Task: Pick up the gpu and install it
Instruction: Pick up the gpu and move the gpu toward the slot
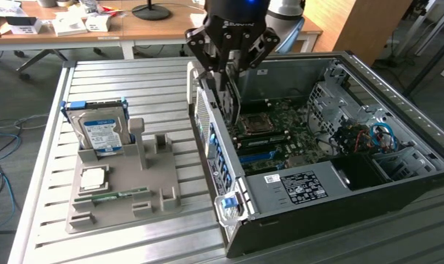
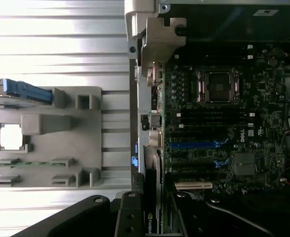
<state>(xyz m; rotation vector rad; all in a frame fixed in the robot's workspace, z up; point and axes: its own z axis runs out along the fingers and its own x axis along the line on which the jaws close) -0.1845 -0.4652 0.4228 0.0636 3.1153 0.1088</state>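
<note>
Soft, even indoor light fills the exterior view. The ribbed metal table (image 1: 127, 82) gives back a pale sheen and carries only faint shadows. The open computer case (image 1: 317, 231) is dimmer inside, darkest in a recess toward the exterior view's right. The black gripper (image 1: 229, 65) reads almost as a silhouette, with a small blue light glowing above it. In the wrist view the table burns out to white glare in bands. The grey parts tray (image 2: 85, 143) looks washed pale, the motherboard (image 2: 219, 128) is dim, and the gpu (image 2: 150, 217) clamped in the gripper sits in deep shadow.
</note>
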